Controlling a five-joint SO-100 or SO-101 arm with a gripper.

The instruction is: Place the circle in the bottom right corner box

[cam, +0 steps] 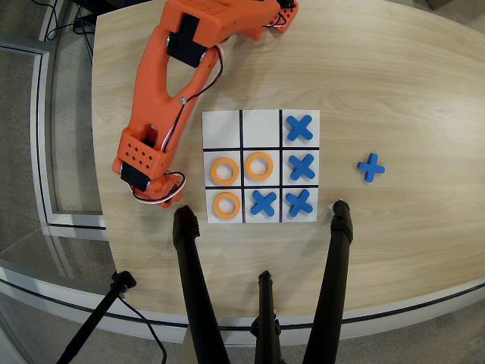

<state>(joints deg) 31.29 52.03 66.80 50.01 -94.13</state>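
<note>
Three orange rings lie on the white 3x3 board [222, 127]: one in the middle-left cell [224, 171], one in the centre cell [259, 166] and one in the bottom-left cell [226, 204]. No fourth ring shows. In this overhead view the board's bottom-right cell [299, 202] holds a blue X. The orange arm reaches from the top down the board's left side. Its gripper [168, 196] sits on the table just left of the bottom-left cell. The wrist body hides the fingers, so I cannot tell whether it is open.
Blue X pieces fill the top-right [300, 127], middle-right [301, 166] and bottom-middle [263, 203] cells. Another X [370, 167] lies on the wood right of the board. Black tripod legs [191, 273] [336, 258] stand at the table's front edge.
</note>
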